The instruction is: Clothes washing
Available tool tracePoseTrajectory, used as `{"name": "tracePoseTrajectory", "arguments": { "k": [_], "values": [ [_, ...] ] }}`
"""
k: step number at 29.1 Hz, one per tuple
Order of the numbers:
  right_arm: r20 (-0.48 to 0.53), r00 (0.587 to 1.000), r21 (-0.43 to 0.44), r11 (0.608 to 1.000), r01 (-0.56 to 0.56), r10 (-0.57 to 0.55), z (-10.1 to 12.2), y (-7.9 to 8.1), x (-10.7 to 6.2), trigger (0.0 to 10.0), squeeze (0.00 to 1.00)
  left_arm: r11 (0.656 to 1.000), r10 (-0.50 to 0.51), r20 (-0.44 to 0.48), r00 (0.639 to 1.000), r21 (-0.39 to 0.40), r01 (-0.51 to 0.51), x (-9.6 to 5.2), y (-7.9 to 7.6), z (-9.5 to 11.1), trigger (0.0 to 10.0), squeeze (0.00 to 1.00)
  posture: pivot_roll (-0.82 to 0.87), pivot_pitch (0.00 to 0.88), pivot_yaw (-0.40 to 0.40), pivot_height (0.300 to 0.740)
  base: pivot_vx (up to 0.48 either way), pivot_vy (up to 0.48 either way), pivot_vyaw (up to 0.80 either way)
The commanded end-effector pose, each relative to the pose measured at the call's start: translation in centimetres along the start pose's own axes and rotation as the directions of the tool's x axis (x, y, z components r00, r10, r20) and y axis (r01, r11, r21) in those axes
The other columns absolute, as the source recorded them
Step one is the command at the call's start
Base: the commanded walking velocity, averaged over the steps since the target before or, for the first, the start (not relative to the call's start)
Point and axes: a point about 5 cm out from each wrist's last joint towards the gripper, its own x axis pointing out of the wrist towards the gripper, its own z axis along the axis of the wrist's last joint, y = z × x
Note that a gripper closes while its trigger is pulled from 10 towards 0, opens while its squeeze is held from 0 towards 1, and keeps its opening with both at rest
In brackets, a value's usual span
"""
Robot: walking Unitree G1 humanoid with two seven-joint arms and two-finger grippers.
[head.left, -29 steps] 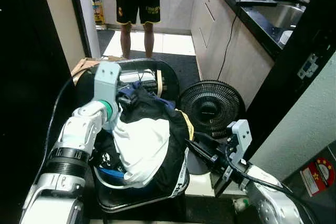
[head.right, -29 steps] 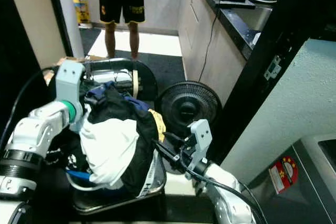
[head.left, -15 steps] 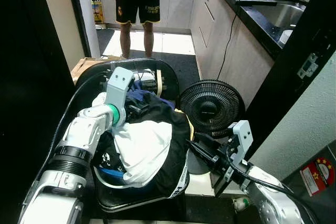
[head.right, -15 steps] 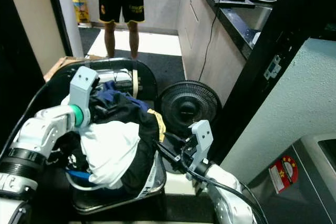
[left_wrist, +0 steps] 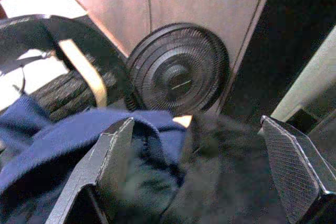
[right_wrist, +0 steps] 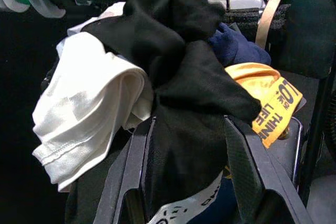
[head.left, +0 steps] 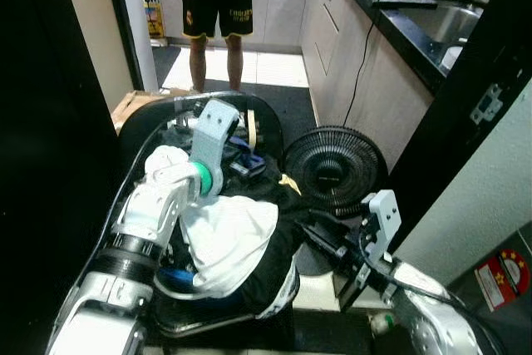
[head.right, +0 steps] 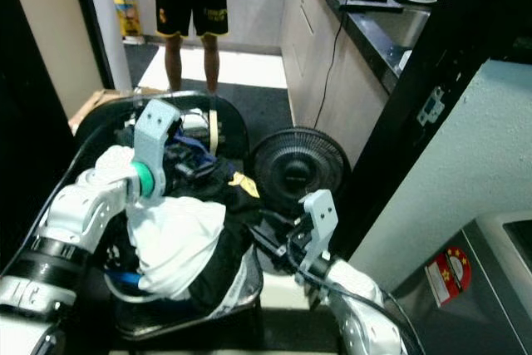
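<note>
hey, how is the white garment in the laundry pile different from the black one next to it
The white garment is pale and plain, crumpled loosely on the pile's left side; the black garment is dark and drapes loosely over the top and front. The right gripper has its fingers on either side of the black garment, while the white garment lies outside them. Both lie in the same heap.
</note>
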Motion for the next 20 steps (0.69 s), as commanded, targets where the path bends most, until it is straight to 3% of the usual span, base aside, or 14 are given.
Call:
{"name": "tracePoseTrajectory", "arguments": {
  "k": [1, 5, 6, 9, 14, 16, 20],
  "values": [
    [-0.022, 1.0, 0.001, 1.0, -0.001, 0.001, -0.4, 0.1, -0.4, 10.0, 0.0, 0.999, -0.045, 0.065, 0.997, 0.02, 0.044, -0.1, -0.8, 1.3, 10.0, 0.0, -0.03, 0.123, -0.029, 0.74, 0.0, 0.0, 0.0],
    [-0.022, 1.0, 0.001, 1.0, -0.001, 0.001, -0.4, 0.1, -0.4, 10.0, 0.0, 0.999, -0.045, 0.065, 0.997, 0.02, 0.044, -0.1, -0.8, 1.3, 10.0, 0.0, -0.03, 0.123, -0.029, 0.74, 0.0, 0.0, 0.0],
    [-0.024, 1.0, 0.001, 1.0, -0.004, 0.004, -0.4, 0.1, -0.4, 10.0, 0.0, 0.995, -0.099, 0.119, 0.988, 0.043, 0.095, -0.4, -1.6, 2.7, 10.0, 0.0, -0.02, 0.12, -0.03, 0.74, 0.0, 0.0, 0.0],
    [-0.025, 1.0, 0.001, 1.0, -0.006, 0.006, -0.4, 0.1, -0.4, 10.0, 0.0, 0.99, -0.136, 0.136, 0.981, 0.055, 0.129, -0.5, -2.2, 3.2, 10.0, 0.0, -0.02, 0.116, -0.03, 0.74, 0.0, 0.0, 0.0],
    [-0.024, 1.0, 0.0, 1.0, -0.01, 0.01, -0.4, 0.2, -0.3, 10.0, 0.0, 0.979, -0.203, 0.082, 0.976, 0.009, 0.203, 0.0, -2.7, 1.4, 10.0, 0.0, -0.03, 0.111, -0.024, 0.74, 0.0, 0.0, 0.0],
    [-0.024, 1.0, 0.0, 1.0, -0.01, 0.01, -0.4, 0.2, -0.3, 10.0, 0.0, 0.979, -0.203, 0.082, 0.976, 0.009, 0.203, 0.0, -2.7, 1.4, 10.0, 0.0, -0.03, 0.111, -0.024, 0.74, 0.0, 0.0, 0.0],
    [-0.025, 1.0, -0.001, 1.0, -0.004, 0.004, -0.4, 0.2, -0.6, 10.0, 0.0, 0.976, -0.207, 0.035, 0.978, -0.064, 0.209, 0.1, -3.2, 0.4, 10.0, 0.0, -0.03, 0.11, -0.02, 0.74, 0.0, 0.0, 0.0]
  ]
}}
